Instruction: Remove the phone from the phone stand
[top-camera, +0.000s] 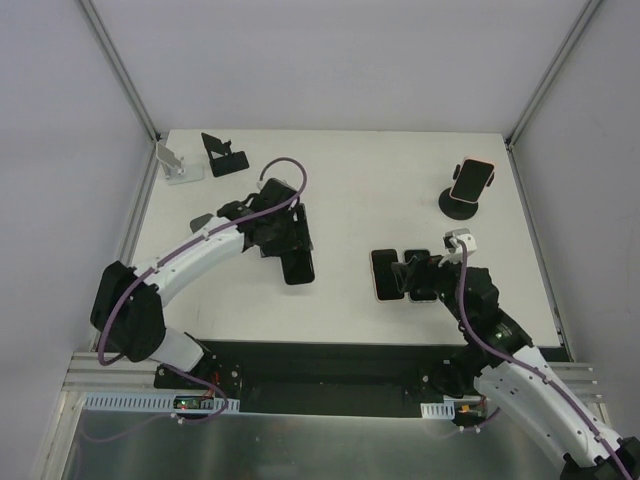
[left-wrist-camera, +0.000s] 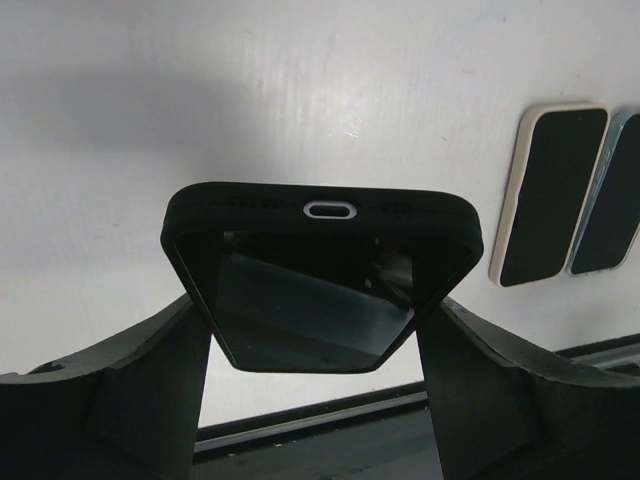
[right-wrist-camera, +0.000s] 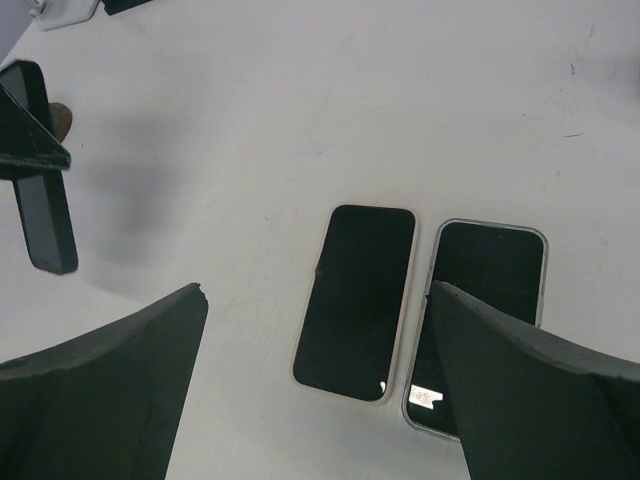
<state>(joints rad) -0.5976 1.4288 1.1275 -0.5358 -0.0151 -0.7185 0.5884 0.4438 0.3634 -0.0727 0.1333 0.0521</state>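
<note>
My left gripper (top-camera: 285, 245) is shut on a black-cased phone (top-camera: 297, 268), gripping its two long edges over the left middle of the table. In the left wrist view the phone (left-wrist-camera: 322, 270) sits between my fingers with its charging port facing the camera. A pink-cased phone (top-camera: 472, 178) rests on a round black stand (top-camera: 458, 207) at the back right. My right gripper (top-camera: 410, 275) is open and empty above a cream-cased phone (right-wrist-camera: 358, 300) and a clear-cased phone (right-wrist-camera: 485, 290) that lie flat side by side.
An empty clear stand (top-camera: 175, 165) and an empty black stand (top-camera: 225, 155) are at the back left. The two flat phones also show in the left wrist view (left-wrist-camera: 548, 190). The held black phone shows at the left of the right wrist view (right-wrist-camera: 42, 215).
</note>
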